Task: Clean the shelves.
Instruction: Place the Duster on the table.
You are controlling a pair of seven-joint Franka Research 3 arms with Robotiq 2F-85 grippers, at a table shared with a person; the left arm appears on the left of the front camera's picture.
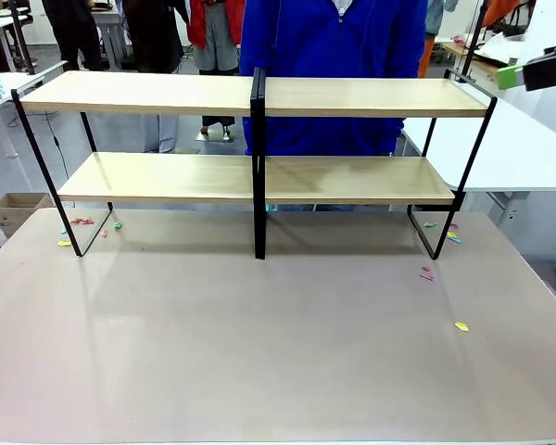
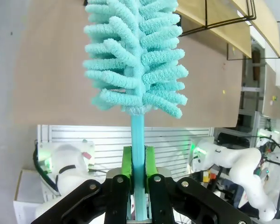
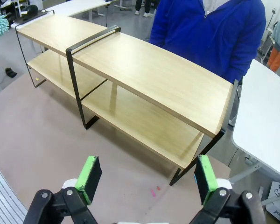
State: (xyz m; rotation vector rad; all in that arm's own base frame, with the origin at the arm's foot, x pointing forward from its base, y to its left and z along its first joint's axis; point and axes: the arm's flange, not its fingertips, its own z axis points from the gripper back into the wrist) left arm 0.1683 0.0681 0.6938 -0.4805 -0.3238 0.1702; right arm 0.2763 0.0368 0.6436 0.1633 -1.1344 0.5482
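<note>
Left tool (image 2: 139, 179) clenched on teal duster (image 2: 135, 60) handle, fluffy head up, off the surface's (image 1: 259, 343) left end. Right tool (image 3: 147, 182) released, pads wide apart, above the shelves' (image 1: 256, 97) right end. Shelves standing across far half of surface, both boards bare. Coloured scraps (image 1: 427, 273) scattered near frame feet. Person in blue (image 1: 334, 56) behind.

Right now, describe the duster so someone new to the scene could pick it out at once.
Start at the shelves, the two long wood boards in a black frame across the table. Off their left end, the left gripper is shut on a thin teal handle. On top of it sits the duster, the one fluffy turquoise head of chenille fingers, unlike the flat paper scraps on the table.
</note>
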